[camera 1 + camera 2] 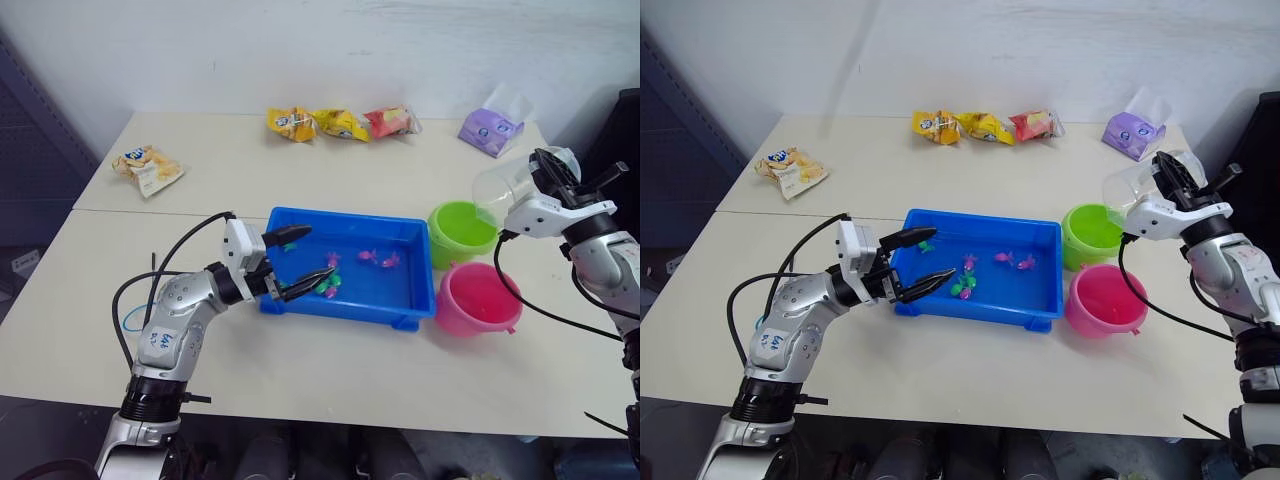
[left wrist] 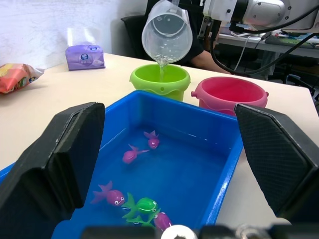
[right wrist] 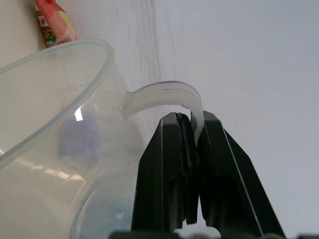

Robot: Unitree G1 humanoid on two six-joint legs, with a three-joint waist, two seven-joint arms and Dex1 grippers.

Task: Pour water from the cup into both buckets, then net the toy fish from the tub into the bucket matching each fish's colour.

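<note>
Meanwhile, right gripper (image 3: 192,144) clenched on tilted cup (image 2: 167,31) over green bucket's rim (image 2: 160,79); left gripper (image 1: 296,262) released.

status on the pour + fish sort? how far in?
Early. In hand: the right gripper, shut on the cup handle, is tipping water into the green bucket. Pink bucket looks dry. All visible toy fish sit in the tub; left gripper hovers open there, no net held.

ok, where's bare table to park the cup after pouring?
Free: the broad near strip in front of the tub, and the stretch between the tub and the snack packets. Crowded: the right side, where the green bucket and pink bucket sit close beside the tub.
</note>
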